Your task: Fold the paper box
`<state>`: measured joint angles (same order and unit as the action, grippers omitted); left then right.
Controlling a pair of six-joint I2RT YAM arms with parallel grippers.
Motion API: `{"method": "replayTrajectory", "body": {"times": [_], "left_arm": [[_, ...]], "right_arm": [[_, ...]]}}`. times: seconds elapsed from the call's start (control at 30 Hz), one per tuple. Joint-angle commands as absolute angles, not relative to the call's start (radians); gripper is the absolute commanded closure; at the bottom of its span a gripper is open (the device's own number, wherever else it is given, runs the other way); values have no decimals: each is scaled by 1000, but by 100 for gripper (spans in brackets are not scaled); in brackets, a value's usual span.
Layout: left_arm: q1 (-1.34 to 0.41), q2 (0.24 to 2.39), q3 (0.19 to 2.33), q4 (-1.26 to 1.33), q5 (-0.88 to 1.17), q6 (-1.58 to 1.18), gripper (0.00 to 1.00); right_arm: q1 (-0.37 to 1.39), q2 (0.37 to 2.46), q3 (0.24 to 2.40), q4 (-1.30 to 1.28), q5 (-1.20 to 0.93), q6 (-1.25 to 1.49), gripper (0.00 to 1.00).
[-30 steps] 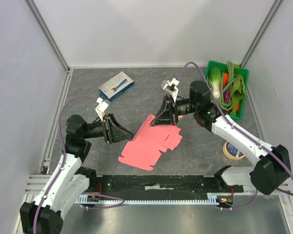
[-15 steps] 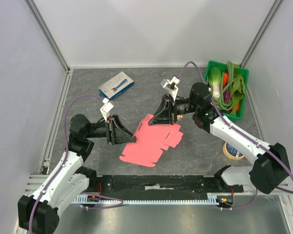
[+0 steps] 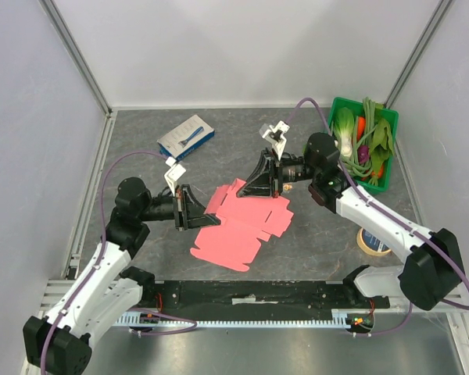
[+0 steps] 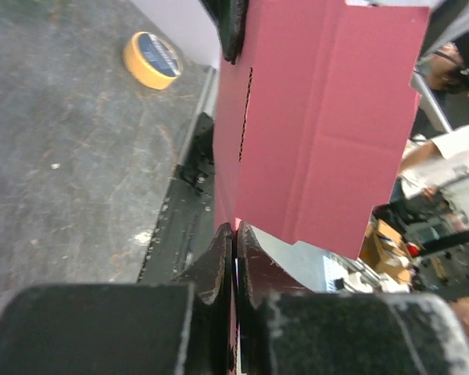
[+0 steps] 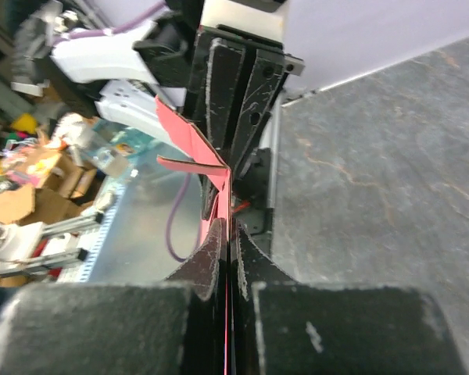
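The paper box [image 3: 246,230] is a pink-red blank held up in the air above the middle of the table. My left gripper [image 3: 216,221] is shut on the blank's left edge. In the left wrist view the sheet [image 4: 320,117] runs up from the closed left gripper [image 4: 235,228]. My right gripper [image 3: 243,194] is shut on the blank's far edge. The right wrist view shows the card [image 5: 189,144] edge-on, pinched in the right gripper [image 5: 228,223], with the left gripper [image 5: 234,86] facing it.
A white-and-blue box [image 3: 186,137] lies at the back left. A green basket [image 3: 338,105] of vegetables stands at the back right. A tape roll [image 3: 373,241] [image 4: 151,59] lies near the right arm's base. Grey walls enclose the table.
My left gripper has gone from open to shut on the blank's left edge. The flap on that side of the sheet now spreads out to the left. The right gripper has stayed shut on the far edge.
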<state>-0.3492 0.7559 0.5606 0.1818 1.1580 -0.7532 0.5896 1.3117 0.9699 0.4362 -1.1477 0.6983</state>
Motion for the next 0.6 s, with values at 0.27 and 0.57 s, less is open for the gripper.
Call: {"method": "replayTrajectory", "body": {"times": [0.27, 0.57], "left_arm": [[-353, 591, 676, -227, 737, -480, 35], [-353, 622, 709, -135, 719, -540, 37]], "right_arm": [[601, 1319, 1069, -107, -963, 312, 100], [632, 1367, 1071, -150, -885, 265, 100]]}}
